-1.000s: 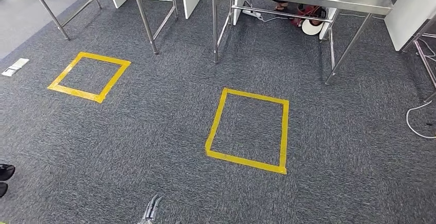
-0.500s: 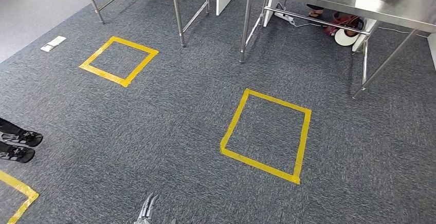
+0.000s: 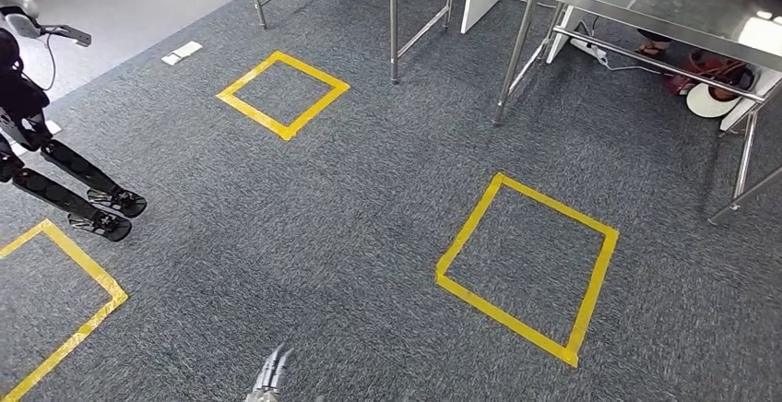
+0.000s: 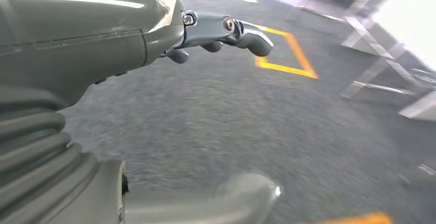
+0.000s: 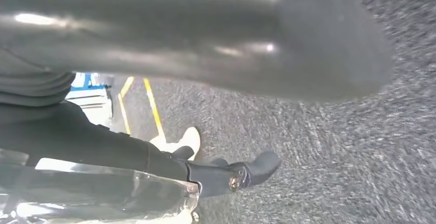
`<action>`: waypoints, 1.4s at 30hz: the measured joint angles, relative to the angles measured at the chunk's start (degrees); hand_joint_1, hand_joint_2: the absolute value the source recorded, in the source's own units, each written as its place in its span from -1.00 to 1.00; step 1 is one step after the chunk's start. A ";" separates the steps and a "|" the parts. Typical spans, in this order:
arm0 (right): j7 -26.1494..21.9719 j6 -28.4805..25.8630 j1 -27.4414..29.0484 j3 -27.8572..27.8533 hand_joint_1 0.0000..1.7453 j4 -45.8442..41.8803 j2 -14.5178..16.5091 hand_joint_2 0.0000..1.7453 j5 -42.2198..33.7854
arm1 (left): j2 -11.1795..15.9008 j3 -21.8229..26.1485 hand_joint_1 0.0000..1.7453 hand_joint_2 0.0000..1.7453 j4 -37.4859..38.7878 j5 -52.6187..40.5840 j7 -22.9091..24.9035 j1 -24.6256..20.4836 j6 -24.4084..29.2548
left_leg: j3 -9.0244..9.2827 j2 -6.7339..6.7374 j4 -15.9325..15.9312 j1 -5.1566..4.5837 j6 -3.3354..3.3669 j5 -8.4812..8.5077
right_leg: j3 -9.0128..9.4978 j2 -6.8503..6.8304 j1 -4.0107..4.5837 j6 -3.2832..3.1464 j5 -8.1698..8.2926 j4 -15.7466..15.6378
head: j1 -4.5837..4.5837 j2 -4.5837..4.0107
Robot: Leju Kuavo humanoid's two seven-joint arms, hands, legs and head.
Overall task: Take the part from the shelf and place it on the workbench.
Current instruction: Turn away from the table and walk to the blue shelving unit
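The part doesn't show in these frames, and only a bit of the shelf does, at the far left of the right wrist view. The tips of my left hand (image 3: 270,379) poke in at the bottom edge of the head view, low over grey carpet. In the left wrist view the left hand (image 4: 226,31) has its fingers stretched out and its thumb (image 4: 205,203) well apart, with bare carpet between them. In the right wrist view the right hand (image 5: 231,175) also has dark fingers extended away from the thick thumb (image 5: 231,39), nothing between them. A clear glossy surface (image 5: 97,196) lies beside those fingers; I cannot tell what it is.
A steel workbench (image 3: 645,1) stands at the far right, with clutter under it, and another table's legs (image 3: 394,24) stand at the far middle. Yellow tape squares (image 3: 526,268) (image 3: 283,94) (image 3: 55,310) mark the carpet. A black humanoid figure (image 3: 55,167) stands at the left.
The camera has turned left: tables and tape squares slid to the right of the picture, and the dark figure and a third tape square came into view at the left. My hands look unchanged.
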 joint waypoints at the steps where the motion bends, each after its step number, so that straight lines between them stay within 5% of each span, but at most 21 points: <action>1: 0.03 0.01 -0.04 -0.08 -1.00 -0.01 0.01 -1.00 0.12 | 0.17 -1.46 -1.00 -1.00 -0.60 -1.12 0.00 0.17 0.00 | -0.21 0.03 0.16 0.10 -0.23 0.01 | 0.12 -0.55 -0.21 -0.45 0.18 -0.08 | -0.05 0.00; 3: 0.09 0.01 -0.08 -0.37 -1.00 -0.03 0.01 -1.00 0.16 | 0.65 -3.34 -1.00 -1.00 -1.82 -3.23 0.01 0.44 0.01 | -1.36 2.19 2.32 0.18 -0.71 -1.55 | 0.39 -1.73 -0.55 -1.32 0.56 -0.30 | -0.28 0.00; 5: 0.14 0.01 0.13 -0.76 -1.00 -0.04 -0.03 -1.00 0.15 | 0.97 -3.67 -1.00 -1.00 -2.81 -4.65 0.01 0.50 0.01 | -4.29 5.29 8.70 0.31 -1.32 -5.43 | 0.36 -3.11 -0.57 -1.88 0.67 -0.37 | -0.63 0.00; 7: 0.22 0.02 0.45 -1.08 -1.00 -0.04 -0.06 -1.00 0.14 | 1.20 -3.61 -1.00 -1.00 -3.30 -5.12 0.01 0.56 0.01 | -7.41 6.43 15.39 0.68 -1.89 -8.26 | 0.28 -4.72 -0.45 -2.04 0.59 -0.35 | -0.77 0.00; 8: 0.25 0.02 0.50 -1.18 -1.00 -0.04 -0.08 -1.00 0.14 | 1.35 -3.62 -1.00 -1.00 -3.48 -5.30 0.01 0.67 0.01 | -7.89 6.68 16.43 0.90 -2.08 -8.23 | 0.24 -5.51 -0.44 -2.06 0.56 -0.35 | -0.79 0.00; 10: 0.27 0.03 0.41 -1.35 -1.00 -0.04 -0.06 -1.00 0.20 | 1.70 -3.89 -1.00 -1.00 -3.95 -5.82 0.01 0.90 0.01 | -5.54 7.61 12.17 1.26 -2.24 -5.51 | 0.33 -6.89 -0.50 -1.95 0.43 -0.34 | -0.80 0.00; 12: 0.22 0.04 0.30 -1.63 -1.00 -0.04 -0.09 -1.00 0.31 | 2.12 -4.89 -1.00 -1.00 -4.56 -6.48 0.01 0.88 0.01 | -1.29 10.31 4.52 1.27 -2.09 -2.69 | 0.51 -8.09 -0.22 -1.45 0.08 -0.28 | -0.81 0.00; 14: 0.15 0.09 0.24 -2.04 -1.00 -0.04 -0.19 -1.00 0.39 | 2.71 -6.51 -1.00 -1.00 -5.07 -6.81 0.01 0.58 0.02 | 0.60 11.61 0.93 0.91 -1.57 -2.00 | 0.63 -9.21 0.30 -0.78 -0.32 -0.29 | -0.51 0.00; 17: 0.05 0.30 0.01 -2.48 -1.00 -0.09 -0.26 -1.00 0.46 | 4.32 -9.76 -1.00 -1.00 -5.64 -6.79 0.01 -0.02 0.04 | 0.54 9.33 0.39 0.35 -0.28 -1.67 | 1.14 -10.16 0.39 0.10 -0.88 -0.09 | -0.24 0.00; 19: -0.03 0.36 -0.03 -2.70 -1.00 -0.13 -0.19 -1.00 0.51 | 5.82 -12.69 -1.00 -1.00 -6.24 -6.78 0.01 -0.70 0.09 | 0.58 7.83 -0.13 0.52 0.67 -1.06 | -0.33 -7.05 0.04 0.19 -2.95 3.50 | -0.08 0.00; 21: -0.14 0.36 0.14 -3.06 -1.00 -0.13 -0.08 -1.00 0.62 | 7.97 -16.54 -1.00 -1.00 -7.11 -7.18 0.05 -1.77 0.13 | 0.35 6.15 -0.22 0.62 1.15 -0.76 | -4.15 -3.64 -0.16 -0.12 -6.11 11.09 | 0.09 0.00; 23: -0.19 0.36 0.38 -3.46 -1.00 -0.13 -0.10 -1.00 0.93 | 10.38 -20.81 -1.00 -1.00 -8.49 -8.43 0.17 -3.14 0.15 | 0.24 4.10 -0.17 0.47 1.26 -0.66 | -7.21 -2.79 -0.06 0.10 -7.24 16.32 | 0.10 0.00; 25: -0.37 0.33 0.41 -3.65 -1.00 -0.13 -0.16 -1.00 1.41 | 12.24 -25.02 -1.00 -1.00 -9.98 -9.85 0.37 -4.56 0.15 | 0.33 2.09 -0.11 0.33 1.25 -0.59 | -6.41 -2.22 0.00 0.87 -4.73 13.19 | 0.11 0.00; 27: -0.72 0.27 0.23 -3.77 -1.00 -0.13 -0.20 -1.00 1.98 | 13.03 -27.70 -1.00 -1.00 -10.31 -10.17 0.72 -5.49 0.07 | 0.46 0.55 -0.01 0.15 1.06 -0.60 | -3.30 -0.24 -0.05 1.32 -1.00 5.20 | 0.16 0.00; 29: -1.01 0.25 0.01 -3.90 -1.00 -0.13 -0.25 -1.00 2.54 | 12.13 -27.14 -1.00 -1.00 -9.10 -10.14 0.86 -5.53 -0.01 | 0.36 -0.46 0.08 -0.11 0.67 -0.63 | -1.62 1.14 -0.04 0.79 0.73 0.83 | 0.13 0.00; 32: -1.09 0.25 -0.23 -3.97 -1.00 -0.15 -0.29 -1.00 2.97 | 9.63 -24.36 -1.00 -1.00 -6.87 -10.67 0.59 -5.03 0.01 | -0.32 -1.16 0.34 0.00 -0.08 -0.65 | -1.20 -0.26 -0.09 -0.53 1.13 0.32 | 0.11 0.00; 34: -1.10 0.25 -0.26 -3.99 -1.00 -0.17 -0.29 -1.00 3.27 | 8.04 -21.55 -1.00 -1.00 -5.31 -10.23 0.34 -4.54 -0.01 | -1.78 1.80 3.24 0.06 -0.63 -2.66 | -1.07 -1.61 -0.37 -1.50 1.38 0.00 | -0.13 0.00; 36: -1.13 0.25 -0.13 -4.03 -1.00 -0.17 -0.32 -1.00 3.53 | 5.96 -16.28 -1.00 -1.00 -3.34 -8.46 0.45 -3.56 -0.05 | -5.13 5.38 10.27 0.36 -1.32 -6.54 | -1.02 -2.99 -0.16 -2.22 1.28 -0.08 | -0.41 0.00; 38: -1.09 0.23 0.06 -4.07 -1.00 -0.17 -0.32 -1.00 3.58 | 4.42 -10.74 -1.00 -1.00 -1.94 -6.33 1.29 -2.33 -0.07 | -8.17 6.48 16.15 0.90 -1.92 -8.53 | -1.00 -4.57 0.00 -2.47 1.10 -0.06 | -0.45 0.00; 40: -1.05 0.14 0.06 -4.16 -1.00 -0.17 -0.24 -1.00 3.55 | 3.72 -5.91 -1.00 -1.00 -1.78 -3.88 3.57 -1.22 -0.06 | -7.31 7.24 14.19 1.34 -2.30 -6.46 | -0.90 -6.06 0.01 -2.53 0.93 -0.04 | -0.48 0.00; 42: -1.04 0.04 -0.03 -4.40 -1.00 -0.17 -0.03 -1.00 3.67 | 3.07 -0.18 -1.00 -1.00 -2.98 -0.86 6.41 -0.57 -0.02 | -3.15 9.99 6.43 1.40 -2.33 -3.11 | -0.56 -7.30 0.21 -2.19 0.56 0.00 | -0.54 0.00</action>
